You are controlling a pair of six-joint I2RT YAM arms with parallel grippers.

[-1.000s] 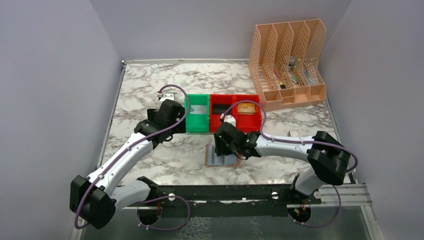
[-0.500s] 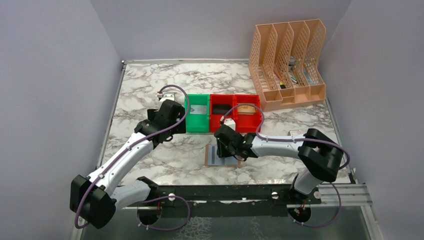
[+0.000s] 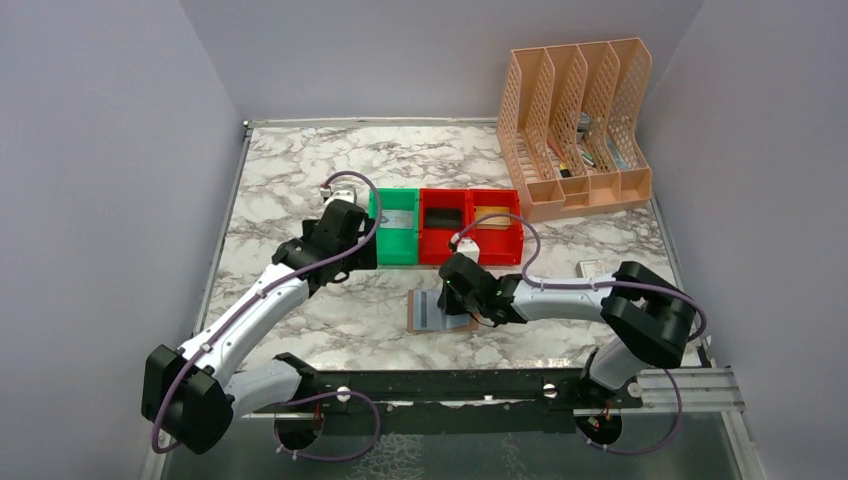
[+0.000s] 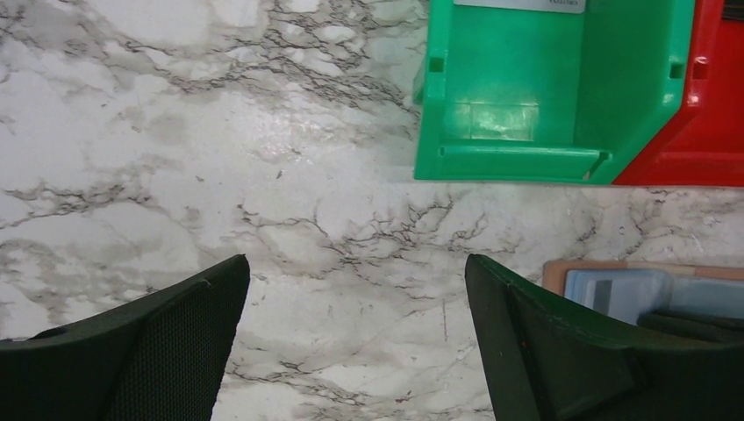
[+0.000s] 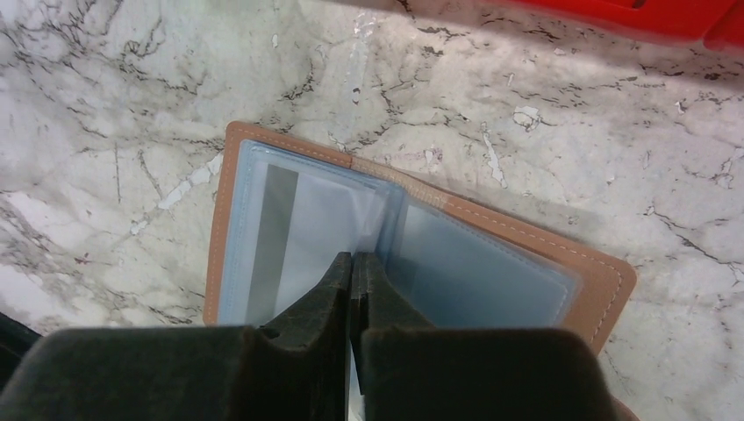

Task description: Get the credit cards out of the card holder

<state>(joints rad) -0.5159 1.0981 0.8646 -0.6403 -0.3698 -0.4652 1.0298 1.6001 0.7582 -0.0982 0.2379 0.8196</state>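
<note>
The card holder (image 5: 491,263) lies open on the table (image 5: 132,105), just near the green bin (image 4: 509,149). The right hand (image 5: 351,263) is pressed together at its middle pocket; a pinched card can't be confirmed. The left hand (image 4: 355,263) hangs spread apart. The step is likely extraction, and the next move calls for a straight, gentle pull.

- Two arms: left arm (image 3: 255,305), right arm (image 3: 565,293).
- Three bins in a row: one green bin (image 3: 395,252), two red bins (image 3: 441,250).
- One card holder (image 5: 491,263), lying open.
- Four credit cards seen:
  - one silver-grey card (image 3: 398,218) in the green bin
  - one black card (image 3: 442,217) in the left red bin
  - one tan card (image 3: 491,214) in the right red bin
  - one striped card (image 5: 289,232) in a holder pocket
- Any further cards inside the holder: cannot tell.
- One peach file rack (image 3: 527,110), four slots.
- One small white box (image 3: 590,267).
</note>
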